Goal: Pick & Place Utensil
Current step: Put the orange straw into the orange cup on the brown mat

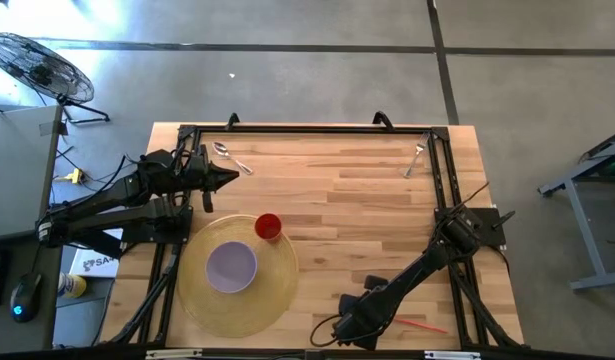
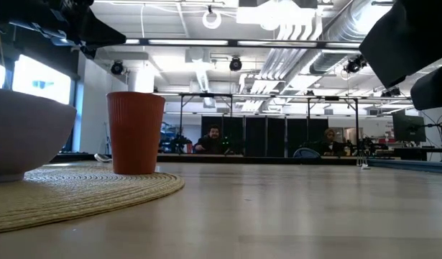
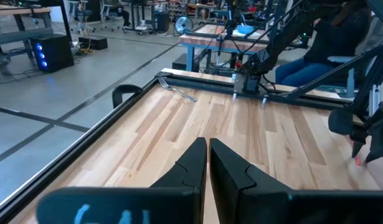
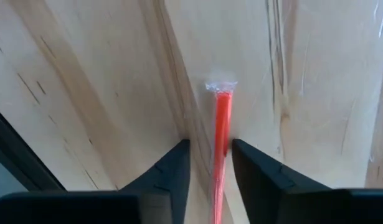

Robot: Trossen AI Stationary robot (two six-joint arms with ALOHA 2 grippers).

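- Right tool [image 4: 208,163] is low over the worktop [image 1: 367,200] near its 5 o'clock edge, its two fingers parted on either side of a thin red utensil [image 4: 221,134] lying flat on the wood.
- The red utensil is not yet pinched: a sliver of wood shows between it and one finger, while the other side looks nearly touching, though the close view makes that hard to judge.
- In the high view the same utensil [image 1: 423,324] lies just at 3 o'clock of the right arm's wrist.
- Left tool [image 3: 207,163] waits with fingers pressed together, holding nothing, at the worktop's 9 o'clock side.
- A mat [image 1: 277,290] at 7 o'clock carries a bowl [image 1: 231,266] and a red cup [image 1: 268,226]; a spoon [image 1: 230,156] and a fork [image 1: 415,160] lie near the 12 o'clock edge.
- The step in hand appears to be the grasp: keep the fingers centred across the handle, press down until the tips meet the wood, close squarely, then lift straight so the thin stem does not slip or twist.
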